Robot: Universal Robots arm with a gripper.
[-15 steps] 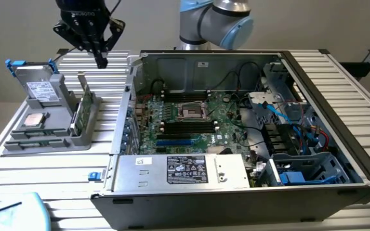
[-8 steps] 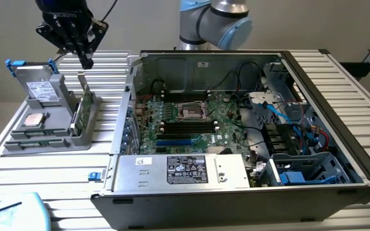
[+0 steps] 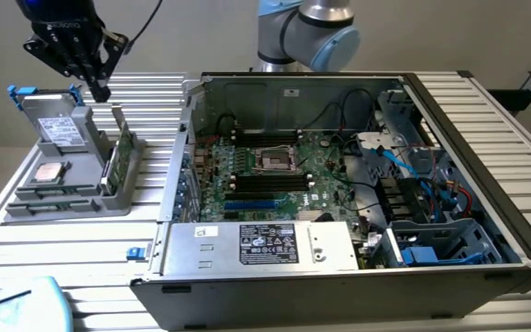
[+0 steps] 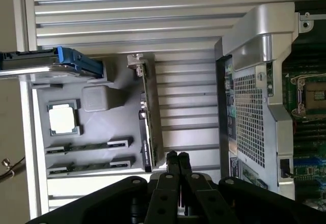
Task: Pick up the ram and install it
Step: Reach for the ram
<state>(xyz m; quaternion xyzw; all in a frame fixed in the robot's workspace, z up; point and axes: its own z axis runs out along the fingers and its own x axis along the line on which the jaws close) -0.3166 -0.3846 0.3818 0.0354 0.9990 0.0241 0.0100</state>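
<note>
Exterior view: a robot arm's gripper hangs above the far end of a grey tray on the slatted worktop, at the exterior view's left. Its fingers are pressed together and hold nothing. The ram stands on its long edge between slotted holders at the tray's near end, with a second, similar stick just nearer; both are well apart from the fingertips. A broader green card stands on edge along the tray's right side, almost under the gripper. A silver processor chip and a hard drive fill the tray's middle and far end. To the right the computer case lies open, its motherboard exposed.

Wrist view: the closed fingers hover just beside one end of the green card, not touching it. The ram stands beyond the card in its holders, untouched.

The stick looks light, thin and stiff, and probably fragile at its chips and contact edge. A sound hold would likely pinch its two faces by the upper long edge, on bare board near the middle, keeping off the chips. Since it stands upright in the holders, there seems an open upper edge to take hold of.
</note>
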